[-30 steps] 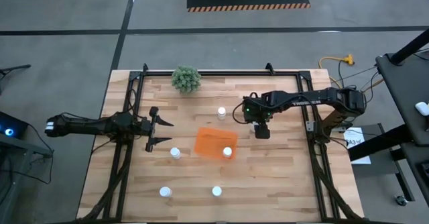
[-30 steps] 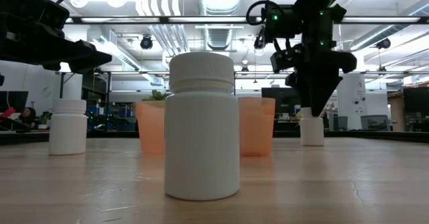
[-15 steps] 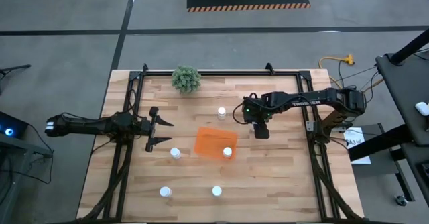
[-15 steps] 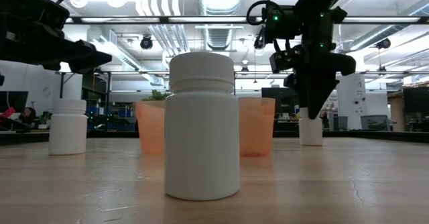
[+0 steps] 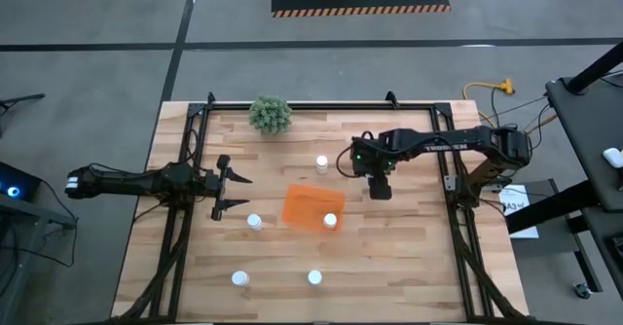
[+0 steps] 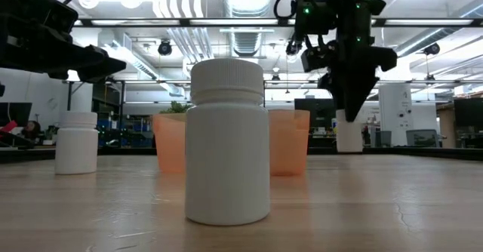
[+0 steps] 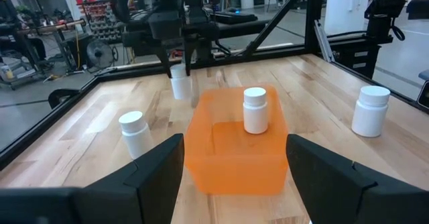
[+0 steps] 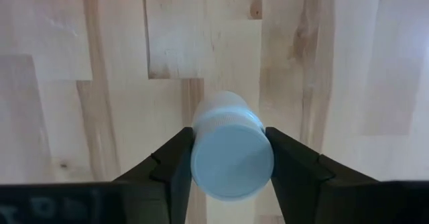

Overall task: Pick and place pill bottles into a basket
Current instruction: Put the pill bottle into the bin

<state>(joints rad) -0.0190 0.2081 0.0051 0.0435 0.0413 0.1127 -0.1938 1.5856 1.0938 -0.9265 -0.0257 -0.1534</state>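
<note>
My right gripper (image 5: 378,187) hangs right of the orange basket (image 5: 311,208) and is shut on a white pill bottle (image 8: 231,153), which the gripper hides in the high view. The bottle shows under the fingers in the low view (image 6: 349,135). One bottle (image 5: 330,221) stands in the basket's near right corner. Other bottles stand on the table: one far of the basket (image 5: 321,162), one left of it (image 5: 254,222), and two near the front edge (image 5: 239,278) (image 5: 314,277). My left gripper (image 5: 237,194) is open and empty, left of the basket. My right gripper pinches the bottle's cap end (image 8: 201,163) between its two fingers (image 8: 171,167), one on each side. The fingers come from above, pointing down. The bottle hangs upright below them, its base (image 6: 349,151) a little clear of the table.
A green bushy plant (image 5: 271,115) stands at the table's far edge. Black frame rails (image 5: 185,169) run along the table's left and right sides. Bare wood lies between the basket and my right gripper.
My right gripper has gone up a little with the pill bottle. The bottle, which stood on the table a second ago, is now lifted clear and still upright. My left arm has kept still.
</note>
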